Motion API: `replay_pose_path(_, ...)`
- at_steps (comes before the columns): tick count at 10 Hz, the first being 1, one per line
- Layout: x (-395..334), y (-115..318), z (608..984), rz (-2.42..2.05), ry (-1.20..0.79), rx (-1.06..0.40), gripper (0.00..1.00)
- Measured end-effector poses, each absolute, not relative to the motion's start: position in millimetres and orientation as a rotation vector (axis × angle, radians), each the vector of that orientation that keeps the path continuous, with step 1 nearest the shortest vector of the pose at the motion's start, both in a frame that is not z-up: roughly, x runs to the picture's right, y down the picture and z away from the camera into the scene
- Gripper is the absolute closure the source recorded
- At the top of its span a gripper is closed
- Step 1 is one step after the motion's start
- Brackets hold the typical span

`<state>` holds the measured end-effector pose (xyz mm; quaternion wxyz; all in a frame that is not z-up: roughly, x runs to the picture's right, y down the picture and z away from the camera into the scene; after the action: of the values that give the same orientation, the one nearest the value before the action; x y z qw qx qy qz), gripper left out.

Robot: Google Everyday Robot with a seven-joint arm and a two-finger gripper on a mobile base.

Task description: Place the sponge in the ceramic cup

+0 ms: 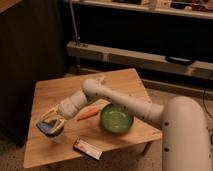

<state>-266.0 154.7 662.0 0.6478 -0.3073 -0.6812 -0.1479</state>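
My gripper (pixel 51 123) is over the front left part of the wooden table (pixel 60 92), pointing mostly sideways. The blue sponge (pixel 46 128) lies between its fingers, and the gripper is opening. Directly beneath, the whitish ceramic cup (pixel 56 136) stands on the table, mostly hidden by the sponge and the fingers. The sponge is at the cup's rim; whether it touches the cup I cannot tell.
An orange carrot (pixel 86 113) lies just right of the gripper. A wide green bowl (pixel 116 119) sits further right. A red-and-white flat box (pixel 87 148) lies near the front edge. My arm (pixel 125 102) crosses above the table from the right.
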Motion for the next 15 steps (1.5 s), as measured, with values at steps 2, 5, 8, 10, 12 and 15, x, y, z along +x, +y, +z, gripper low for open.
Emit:
replay_pose_path(2,-274.4,156.7,661.4,-0.434,-1.582,-0.705,0.21)
replay_pose_path(5,-273.6,153.6,663.6,-0.500,-1.564,-0.681,0.20)
replay_pose_path(8,-273.3,152.7,665.2,-0.484,-1.555,-0.677,0.20)
replay_pose_path(10,-272.8,152.7,665.3,-0.483,-1.554,-0.677,0.20)
replay_pose_path(12,-273.4,152.9,665.2,-0.484,-1.555,-0.677,0.20)
replay_pose_path(15,-273.1,152.9,665.2,-0.484,-1.555,-0.677,0.20)
